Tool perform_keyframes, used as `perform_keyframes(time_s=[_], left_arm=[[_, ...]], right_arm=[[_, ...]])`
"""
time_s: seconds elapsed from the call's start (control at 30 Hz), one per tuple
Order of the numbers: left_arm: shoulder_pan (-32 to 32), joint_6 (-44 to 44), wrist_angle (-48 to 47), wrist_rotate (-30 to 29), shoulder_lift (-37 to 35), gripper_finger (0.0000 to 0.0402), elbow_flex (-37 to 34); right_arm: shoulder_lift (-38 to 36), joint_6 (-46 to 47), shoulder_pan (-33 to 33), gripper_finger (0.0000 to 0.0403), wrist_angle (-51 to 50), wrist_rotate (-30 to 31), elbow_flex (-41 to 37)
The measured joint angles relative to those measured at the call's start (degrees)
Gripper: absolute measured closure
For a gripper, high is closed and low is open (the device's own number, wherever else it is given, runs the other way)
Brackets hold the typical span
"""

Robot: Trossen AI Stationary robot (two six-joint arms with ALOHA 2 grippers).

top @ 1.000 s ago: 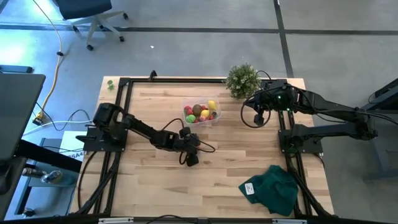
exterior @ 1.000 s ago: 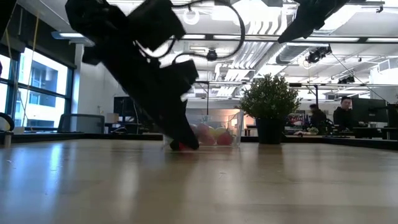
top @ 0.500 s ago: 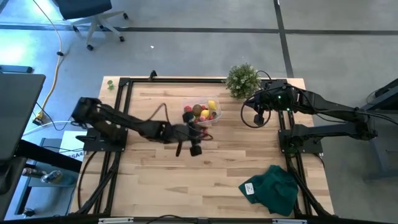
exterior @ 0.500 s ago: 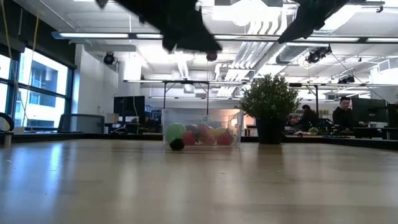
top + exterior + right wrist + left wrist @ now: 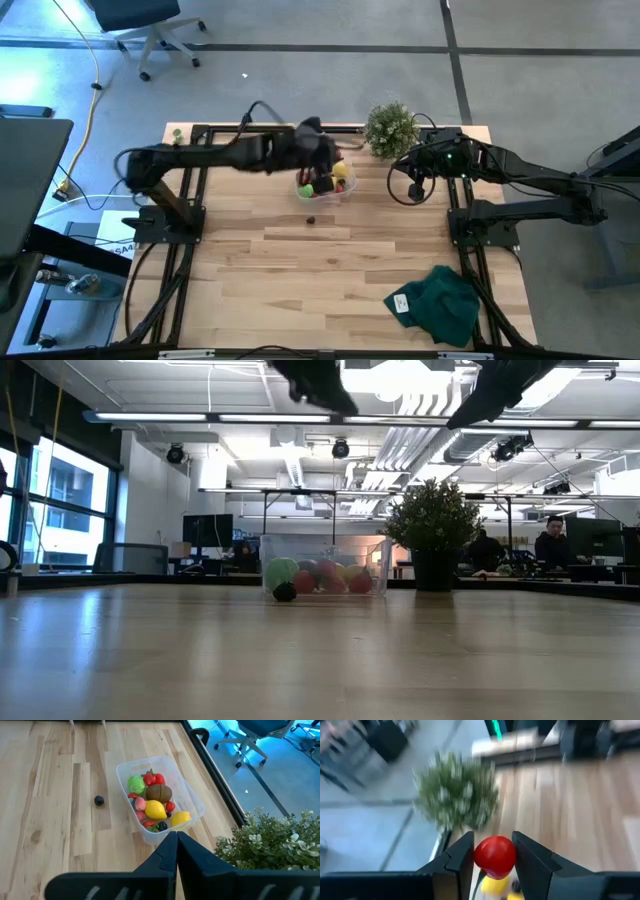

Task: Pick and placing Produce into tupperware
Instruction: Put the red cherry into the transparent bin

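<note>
High view: left gripper [image 5: 318, 165] hung over the tupperware [image 5: 322, 188] at the bench's [image 5: 300, 290] 12 o'clock side, a dark berry [image 5: 311, 221] lying loose just beyond the container's 6 o'clock edge; right gripper [image 5: 412, 180] waited at 3 o'clock of it, fingers closed on nothing. Left wrist view: fingers [image 5: 461, 857] clamped a red berry [image 5: 494, 856]. Right wrist view: tupperware already crowded, so a berry released from this height might bounce out, and the dark berry could roll if nudged.
</note>
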Motion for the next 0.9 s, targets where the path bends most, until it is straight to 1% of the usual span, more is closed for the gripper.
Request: perform_keyframes(time_s=[0.1,0.23,0.33,0.5,0.7,0.9], left_arm=[[3.79,-0.50,-5.70,5.08,3.96,0.0286,1.83],[7.24,-1.40,-6.49,11.45,10.00,0.0286,1.76],[8.85,-1.42,-6.07,14.92,14.43,0.0286,1.75],[10.45,-1.43,-5.91,18.37,19.28,0.0286,1.81],[11.81,-1.43,-6.06,23.25,22.95,0.0286,1.78],[12.11,-0.99,-5.90,23.74,23.46,0.0286,1.81]], right_arm=[[0.00,-0.01,0.02,0.0402,0.01,-0.01,0.00],[0.00,-0.01,0.02,0.0402,-0.02,0.00,0.00],[0.00,0.00,0.02,0.0402,-0.02,-0.01,0.00],[0.02,-0.02,0.02,0.0402,-0.02,-0.02,0.00],[0.00,-0.02,0.02,0.0402,-0.02,-0.03,0.00],[0.02,-0.02,0.02,0.0402,0.00,-0.01,0.00]])
